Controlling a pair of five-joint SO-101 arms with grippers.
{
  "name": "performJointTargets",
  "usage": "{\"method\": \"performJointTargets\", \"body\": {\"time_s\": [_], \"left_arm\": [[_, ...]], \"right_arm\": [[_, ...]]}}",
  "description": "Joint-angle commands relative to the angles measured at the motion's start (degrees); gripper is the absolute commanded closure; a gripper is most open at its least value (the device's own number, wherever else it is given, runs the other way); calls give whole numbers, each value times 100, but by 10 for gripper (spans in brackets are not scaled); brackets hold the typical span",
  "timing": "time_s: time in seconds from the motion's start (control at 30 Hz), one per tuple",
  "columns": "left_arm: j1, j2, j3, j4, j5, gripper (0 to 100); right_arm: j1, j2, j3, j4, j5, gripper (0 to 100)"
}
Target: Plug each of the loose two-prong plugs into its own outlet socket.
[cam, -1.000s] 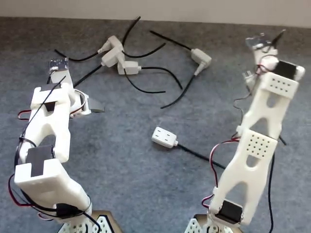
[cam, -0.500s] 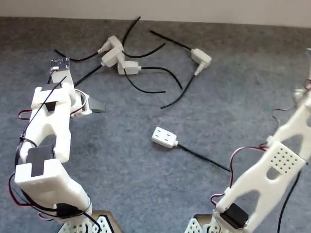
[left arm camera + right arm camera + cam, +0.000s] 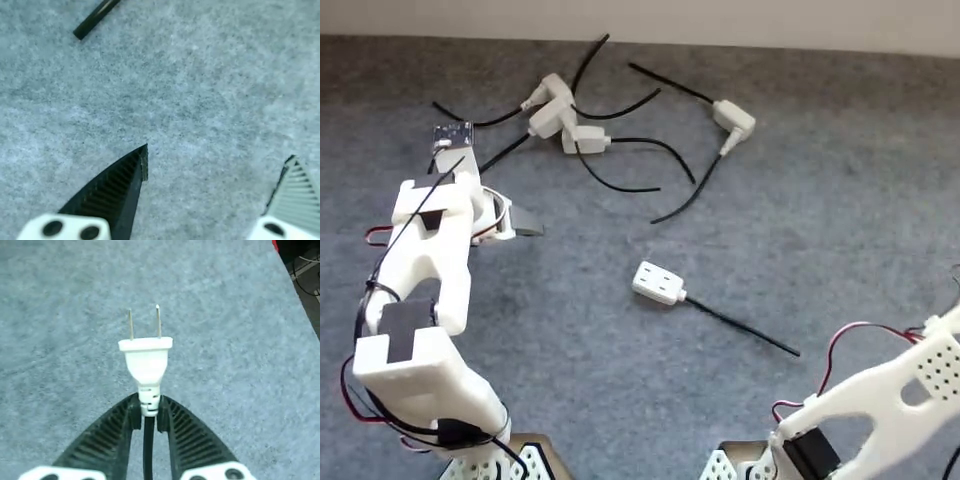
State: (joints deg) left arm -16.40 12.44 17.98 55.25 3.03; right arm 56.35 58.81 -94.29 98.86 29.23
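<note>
**One plug gripped, the outlet strip waiting**

Nearest, the right end effector (image 3: pixel 146 412) was clamped on the neck of a white two-prong plug (image 3: pixel 146 357), just where its black cord enters. We judged this hold was chosen so that both prongs stayed free and pointed straight away from the fingers, ready for a socket. The left end effector (image 3: pixel 218 156) hung low over the grey worktop (image 3: pixel 225 75) with its fingers well apart and nothing between them. A loose cord end (image 3: pixel 95 17) lay beyond it.

Farther out, the outlet strip (image 3: pixel 657 282) lay in the middle of the worktop, well apart from both arms, so either could reach it, we supposed. At the far side lay a cluster of outlet strips with plugs (image 3: pixel 560 122) already in them and crossing cords, and a single such strip a little apart from them.

The right arm (image 3: pixel 880 400) was cut off by the edge of the high view, so we could not place the held plug against the strip. The socket slots were too small to make out, and we could not count the clustered plugs with certainty.
</note>
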Motion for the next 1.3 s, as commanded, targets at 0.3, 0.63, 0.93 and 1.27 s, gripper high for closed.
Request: {"method": "performJointTargets", "body": {"time_s": [0.3,0.63,0.93,1.27], "left_arm": [[136,-259,4,-167,-9,603],[127,-259,48,-176,9,603],[110,-259,57,-176,9,603],[110,-259,57,-176,9,603]], "right_arm": [[338,-1218,-734,251,-818,980],[-418,-4075,4066,233,-1231,980],[-1798,-6273,8804,-1420,-1213,980],[-2176,-6818,12145,-3916,-730,979]]}}
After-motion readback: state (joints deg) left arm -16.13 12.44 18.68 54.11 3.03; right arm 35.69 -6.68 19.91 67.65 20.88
